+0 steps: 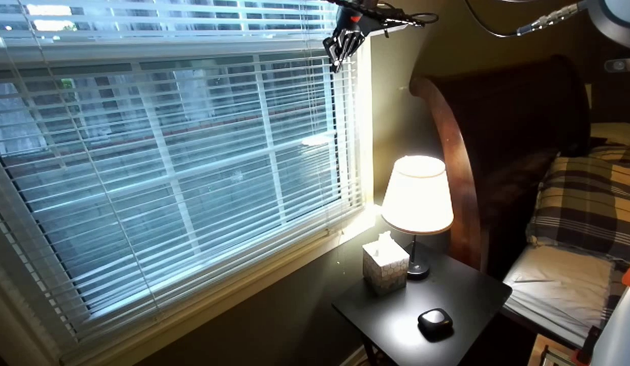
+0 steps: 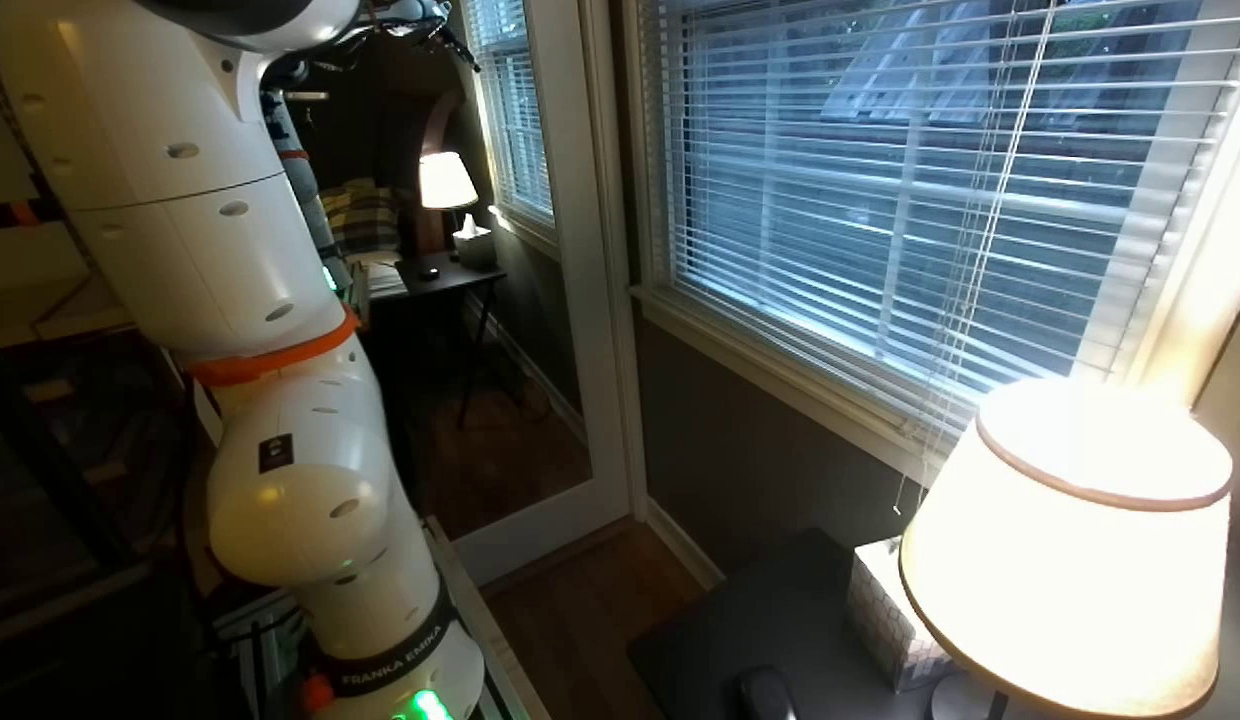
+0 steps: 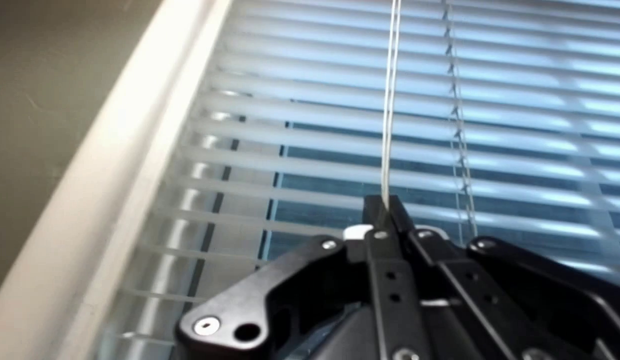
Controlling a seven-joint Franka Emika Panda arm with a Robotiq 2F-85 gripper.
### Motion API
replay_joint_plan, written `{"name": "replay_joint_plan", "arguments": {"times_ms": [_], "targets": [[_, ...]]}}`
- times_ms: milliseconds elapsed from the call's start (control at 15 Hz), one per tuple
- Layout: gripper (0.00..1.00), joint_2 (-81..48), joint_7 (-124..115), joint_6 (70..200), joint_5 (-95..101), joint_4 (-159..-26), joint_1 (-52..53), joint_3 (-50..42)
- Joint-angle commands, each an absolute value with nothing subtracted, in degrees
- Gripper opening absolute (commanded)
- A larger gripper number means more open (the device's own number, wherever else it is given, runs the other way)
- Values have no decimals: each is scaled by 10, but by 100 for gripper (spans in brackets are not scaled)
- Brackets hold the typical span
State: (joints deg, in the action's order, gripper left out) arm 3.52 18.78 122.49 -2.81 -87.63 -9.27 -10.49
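Gripper (image 3: 387,205) pinched narrow on the cords (image 3: 389,100) — both strands caught together, presumably so neither slips. Cords hang in front of the blind (image 3: 335,116), near the frame (image 3: 102,150); straight above the grip — probably held taut.

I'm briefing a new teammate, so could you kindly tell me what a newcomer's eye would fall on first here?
Probably the glowing lamp on the black table, near the dark headboard. Next come the wide white blinds, with the gripper shut on thin cords in front of them.
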Motion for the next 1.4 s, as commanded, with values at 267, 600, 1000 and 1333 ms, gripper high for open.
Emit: {"name": "replay_joint_plan", "arguments": {"times_ms": [267,600,1000,1333], "targets": [[0,122,171,1229,-2,-1033,-109,-126],[0,164,111,1277,-2,-1160,-114,-129],[2,143,69,1347,-3,-1154,-111,-128],[0,144,62,1348,-3,-1157,-112,-127]]}}
